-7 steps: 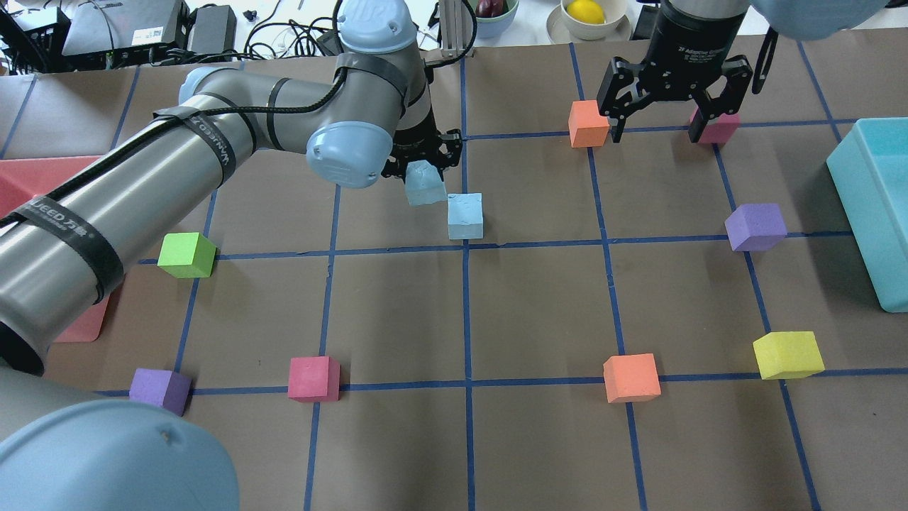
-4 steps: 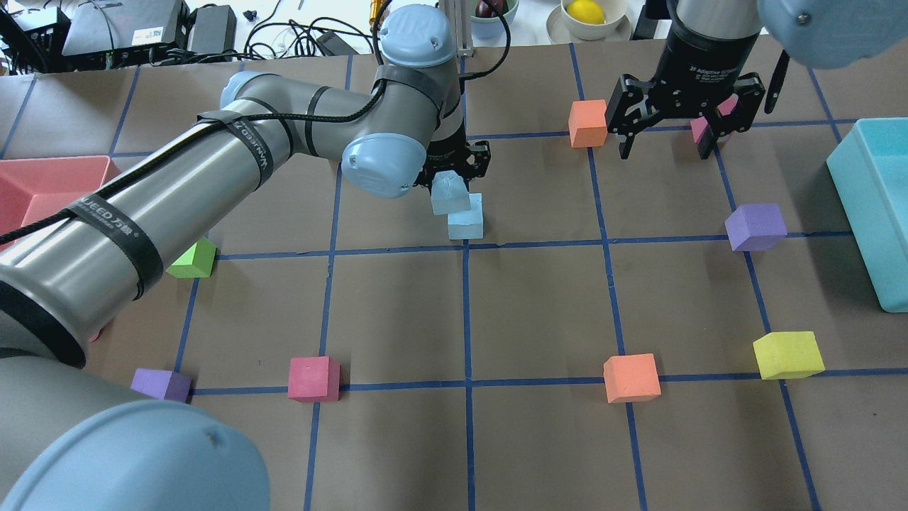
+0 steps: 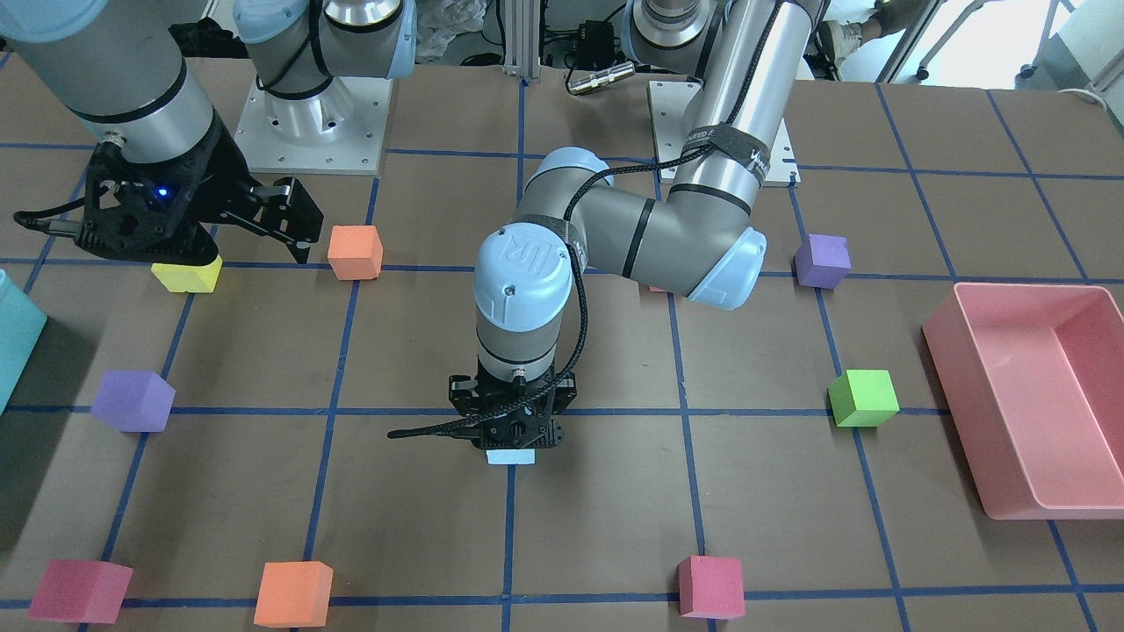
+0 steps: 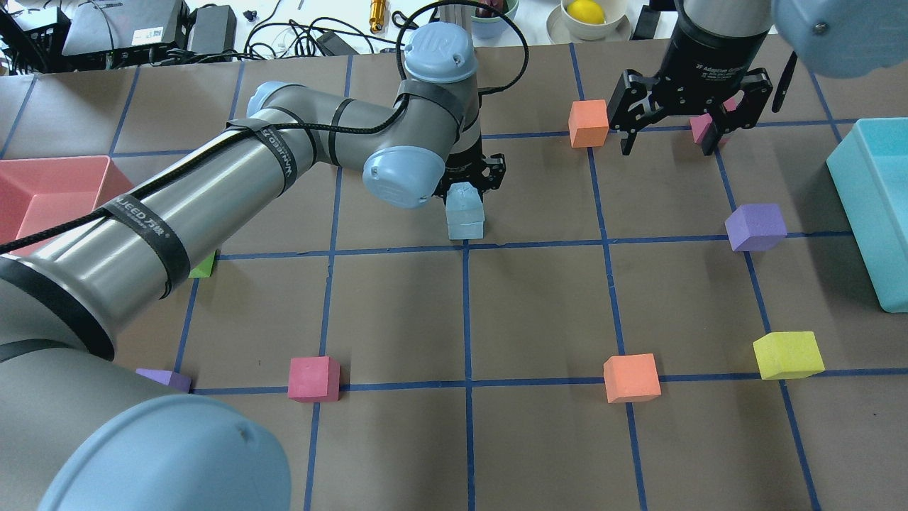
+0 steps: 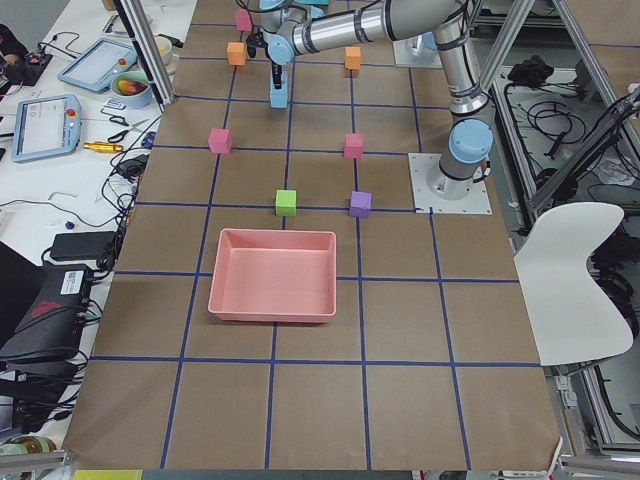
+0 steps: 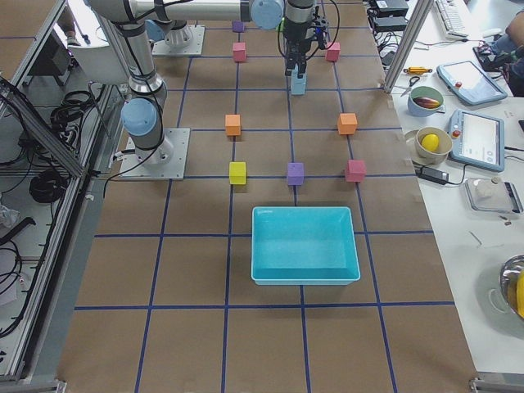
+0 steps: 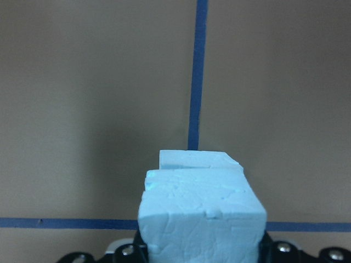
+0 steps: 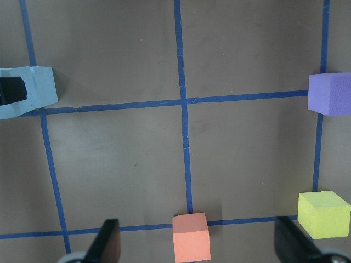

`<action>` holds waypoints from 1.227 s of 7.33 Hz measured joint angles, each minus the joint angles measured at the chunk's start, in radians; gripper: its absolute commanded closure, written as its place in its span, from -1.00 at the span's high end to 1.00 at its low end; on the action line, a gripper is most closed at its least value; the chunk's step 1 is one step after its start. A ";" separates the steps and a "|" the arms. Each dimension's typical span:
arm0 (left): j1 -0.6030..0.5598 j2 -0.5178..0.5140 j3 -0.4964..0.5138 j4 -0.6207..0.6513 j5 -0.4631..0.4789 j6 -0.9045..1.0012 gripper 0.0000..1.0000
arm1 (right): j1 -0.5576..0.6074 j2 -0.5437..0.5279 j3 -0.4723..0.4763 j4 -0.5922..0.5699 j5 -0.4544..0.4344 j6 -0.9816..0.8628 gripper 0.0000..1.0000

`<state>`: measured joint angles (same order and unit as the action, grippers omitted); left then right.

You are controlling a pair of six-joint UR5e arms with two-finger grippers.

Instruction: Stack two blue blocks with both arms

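- Under the left arm [image 4: 213,191], the green cube [image 4: 204,267] and purple cube [image 4: 164,378] show only slivers
- Behind the upper blue block [image 7: 200,219] at the left arm's tip, the lower blue block [image 7: 192,158] shows one strip; contact unclear
- Far right of the left arm, the teal bin [image 4: 879,199] is cropped

teal bin [image 4: 855,213] right edge | pink bin [image 4: 50,188] left edge | purple cube [image 4: 755,227] right of centre | yellow cube [image 4: 787,355] lower right | orange cube [image 4: 631,378], magenta cube [image 4: 313,378] lower row (well apart) | lemon [image 4: 586,11] top edge
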<state>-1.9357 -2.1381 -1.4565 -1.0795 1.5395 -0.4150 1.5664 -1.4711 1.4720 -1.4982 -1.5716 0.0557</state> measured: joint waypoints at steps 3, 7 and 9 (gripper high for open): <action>-0.001 -0.009 0.005 0.005 0.002 0.010 1.00 | 0.001 -0.008 0.008 -0.001 -0.004 -0.001 1.00; 0.125 0.114 0.137 -0.203 0.008 0.181 1.00 | -0.003 -0.021 0.011 0.000 -0.001 -0.001 1.00; 0.267 0.240 0.163 -0.393 0.013 0.364 1.00 | -0.004 -0.035 0.020 0.005 -0.002 -0.001 1.00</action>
<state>-1.6690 -1.8980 -1.2938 -1.4729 1.5526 -0.0511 1.5627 -1.5066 1.4921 -1.4929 -1.5736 0.0552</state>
